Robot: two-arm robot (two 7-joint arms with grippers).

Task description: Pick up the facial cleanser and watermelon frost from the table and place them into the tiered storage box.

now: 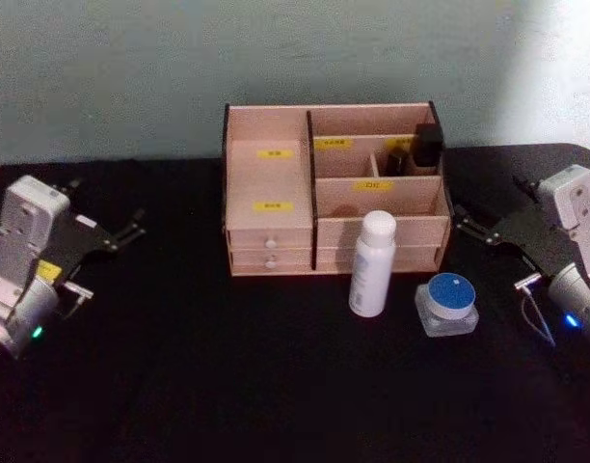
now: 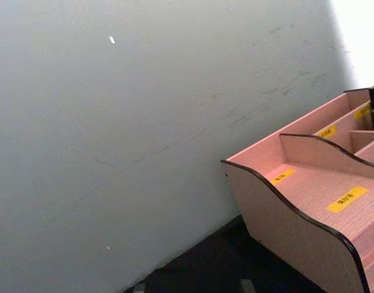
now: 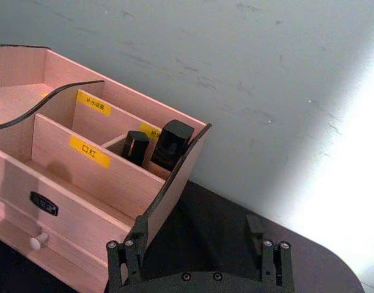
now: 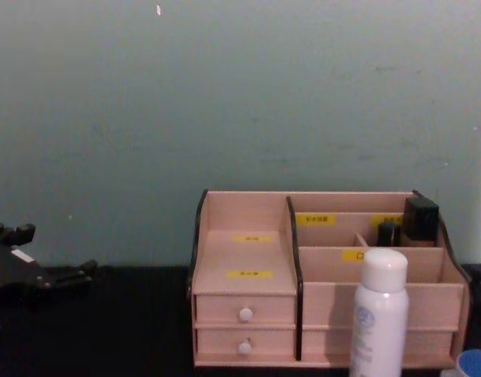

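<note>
Pinkish wood catches your eye first in the head view: the tiered storage box [image 1: 334, 188] stands at the back of the black bench [image 1: 179, 386], against a grey-green wall [image 1: 112, 68]. The facial cleanser [image 1: 372, 265], a white bottle, stands upright just in front of the box's right half. The watermelon frost [image 1: 447, 304], a small jar with a blue lid, sits on the bench near the bottle's right, apart from it. The left gripper [image 1: 131, 224] rests well left of the box with its jaws apart, and the right gripper [image 1: 471, 224] sits just beside the box's right end. Two dark items [image 1: 428, 145] stand in the rear right compartments. From the left wrist view you get the box's left side panel with its dark wavy edge and two yellow labels, but neither product. From the right wrist view you see the right jaws spread wide near the box's right end, with the dark items close up. The chest view adds the two white drawer knobs [image 4: 245, 314], face-on to the left of the bottle.
</note>
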